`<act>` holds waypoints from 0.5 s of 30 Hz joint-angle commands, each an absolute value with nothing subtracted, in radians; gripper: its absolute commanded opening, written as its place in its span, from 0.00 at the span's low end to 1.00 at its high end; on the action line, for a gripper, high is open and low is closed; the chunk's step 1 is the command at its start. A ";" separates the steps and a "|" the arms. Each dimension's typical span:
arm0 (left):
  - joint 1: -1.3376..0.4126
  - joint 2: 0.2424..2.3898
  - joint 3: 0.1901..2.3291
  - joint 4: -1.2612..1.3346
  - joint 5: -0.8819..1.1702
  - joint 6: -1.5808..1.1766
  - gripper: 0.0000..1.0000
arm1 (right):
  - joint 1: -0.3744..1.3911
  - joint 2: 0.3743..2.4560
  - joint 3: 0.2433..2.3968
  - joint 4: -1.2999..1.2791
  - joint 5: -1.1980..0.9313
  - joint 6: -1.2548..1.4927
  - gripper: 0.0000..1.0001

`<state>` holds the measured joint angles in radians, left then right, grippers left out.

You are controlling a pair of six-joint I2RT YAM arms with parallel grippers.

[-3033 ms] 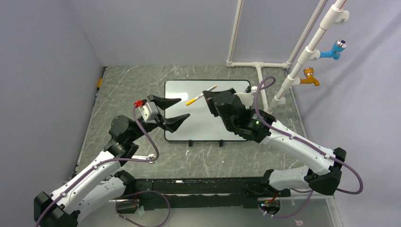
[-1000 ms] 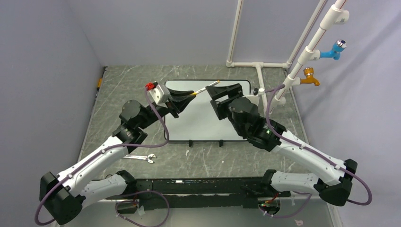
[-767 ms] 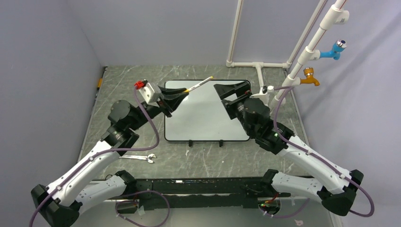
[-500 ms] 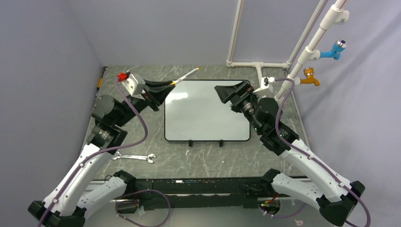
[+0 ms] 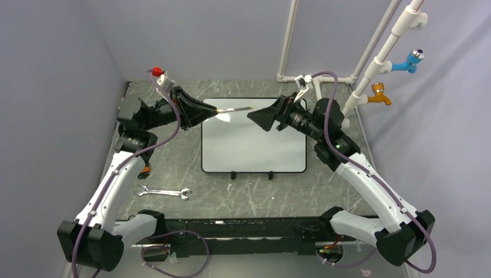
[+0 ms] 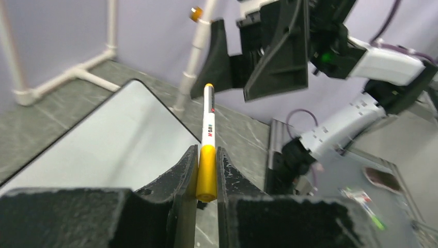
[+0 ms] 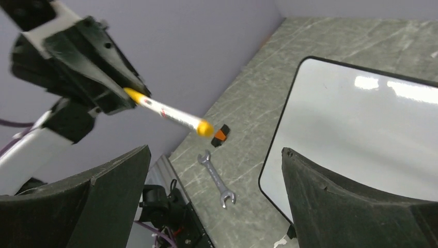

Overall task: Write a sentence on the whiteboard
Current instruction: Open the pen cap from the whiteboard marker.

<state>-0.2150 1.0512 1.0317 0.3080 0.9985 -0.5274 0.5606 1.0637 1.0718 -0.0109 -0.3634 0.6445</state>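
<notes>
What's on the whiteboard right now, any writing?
The visible whiteboard is blank: no writing. The left hand, holding a marker, and the open right hand hide parts of its far edge.

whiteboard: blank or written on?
Blank. The whiteboard shows only glare, no orange strokes, in top and right wrist views; the left claw holds the marker off it.

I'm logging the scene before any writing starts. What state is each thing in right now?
whiteboard: flat on the table, blank.
left gripper: shut on the marker at its orange end.
right gripper: open wide, empty.
marker: in the air over the whiteboard's far left part, pointing toward the right gripper.
wrench: lying on the table, apart from both grippers.
</notes>
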 commanded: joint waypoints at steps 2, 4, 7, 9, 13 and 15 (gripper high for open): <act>-0.204 1.124 0.971 0.737 1.232 -0.867 0.00 | 0.496 1.060 1.052 0.189 -0.612 0.693 1.00; -0.197 1.140 0.956 0.823 1.242 -0.930 0.00 | 0.483 1.074 1.037 0.249 -0.660 0.735 1.00; -0.185 1.142 0.943 0.847 1.239 -0.949 0.00 | 0.478 1.097 1.005 0.370 -0.705 0.818 0.99; -0.180 1.134 0.930 0.884 1.233 -0.973 0.00 | 0.478 1.118 0.996 0.420 -0.717 0.854 0.96; -0.161 1.115 0.880 1.016 1.197 -1.065 0.00 | 0.478 1.160 0.985 0.521 -0.749 0.905 0.93; -0.157 1.121 0.865 1.104 1.191 -1.132 0.00 | 0.479 1.185 0.982 0.599 -0.780 0.940 0.91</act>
<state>-0.1699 1.1427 0.8913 0.8589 1.1931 -0.9844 0.4808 1.1595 0.9905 0.3710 -0.6956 0.8467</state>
